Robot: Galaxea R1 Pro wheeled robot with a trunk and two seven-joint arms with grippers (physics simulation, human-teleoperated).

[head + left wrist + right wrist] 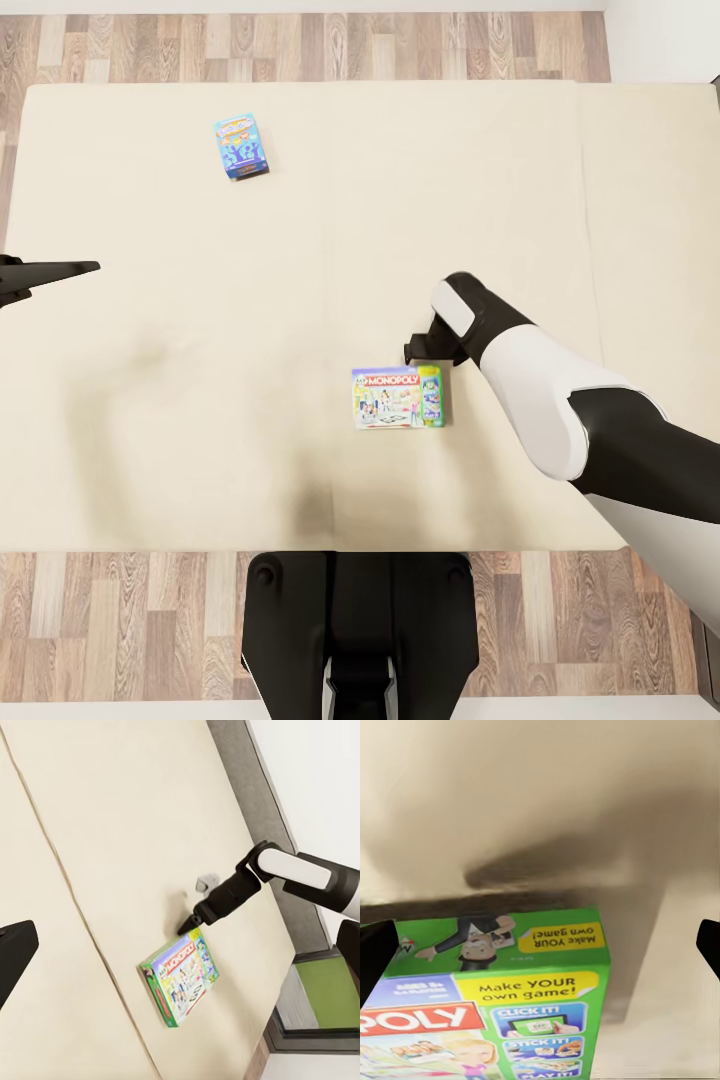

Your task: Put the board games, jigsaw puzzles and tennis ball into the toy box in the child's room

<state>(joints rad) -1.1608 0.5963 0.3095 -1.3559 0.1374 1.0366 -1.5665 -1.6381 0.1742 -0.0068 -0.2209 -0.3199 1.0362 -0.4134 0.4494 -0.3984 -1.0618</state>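
**Right tool poised beside Monopoly box on the bed**

Just beside the right tool (424,352) lies the white Monopoly box (398,396), flat on the cream bed (300,300), its green end toward the tool. Seen from the right wrist, the tool's two dark fingertips (376,951) stand wide apart at either side of the picture, with the box's green end (510,945) between and beyond them; they grip nothing. From the left wrist, the tool's tip (196,921) sits just above the box's corner (180,976); whether it touches cannot be told. Well away from that tool, across the mattress and toward the bed's far side, rests the small blue game box (240,146), lying flat and alone. The left tool (45,272) hangs over the opposite edge of the bed, far from both boxes; only a dark sliver of it shows, so its opening cannot be told. Wood-plank floor (300,45) borders the bed beyond the blue box.
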